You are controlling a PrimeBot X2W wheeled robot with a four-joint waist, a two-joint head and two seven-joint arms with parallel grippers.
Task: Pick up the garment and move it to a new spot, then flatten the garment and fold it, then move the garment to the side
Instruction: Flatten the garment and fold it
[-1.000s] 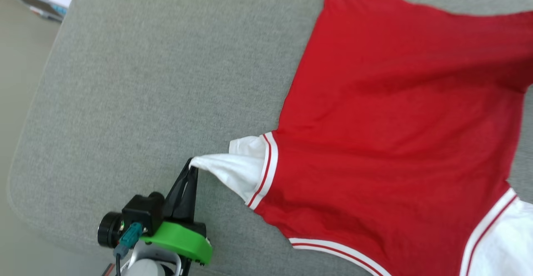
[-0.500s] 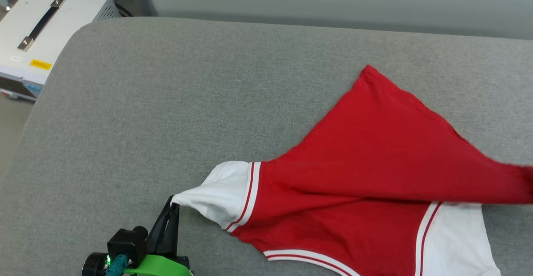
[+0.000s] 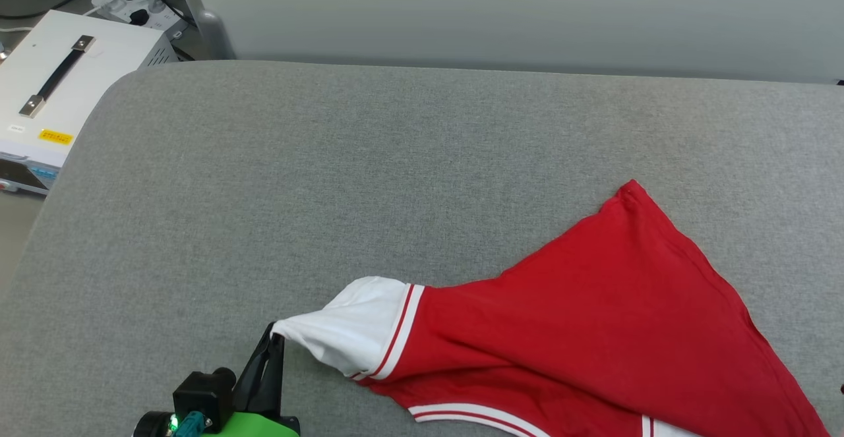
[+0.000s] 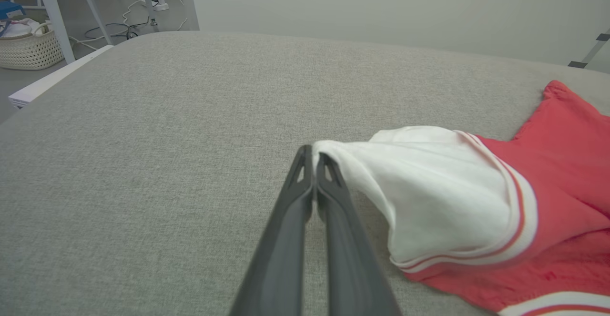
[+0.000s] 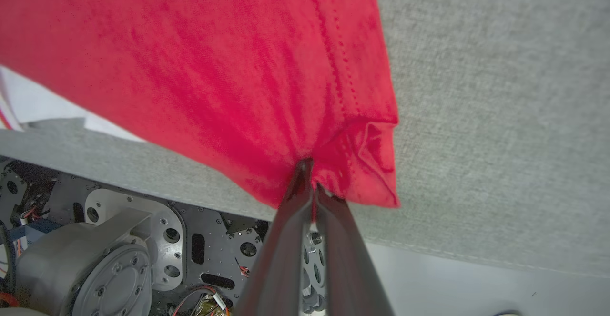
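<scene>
My left claw is clenched on the tip of the white sleeve. In the left wrist view its two fingers press flat together with the cloth nipped at their ends. My right claw is clamped on a stitched red hem corner, with the cloth fanning off toward eleven o'clock in that view.

From the left claw the shirt runs out at three o'clock, pulled into a taut ridge. Its body drapes on the grey pad, and one red corner peaks at two o'clock. A white box sits off the pad at eleven o'clock.

I reckon this is the flattening, with the shirt being stretched out. The next move calls for letting go of the hem corner with the right claw and moving it off, while the left keeps hold of the sleeve.
</scene>
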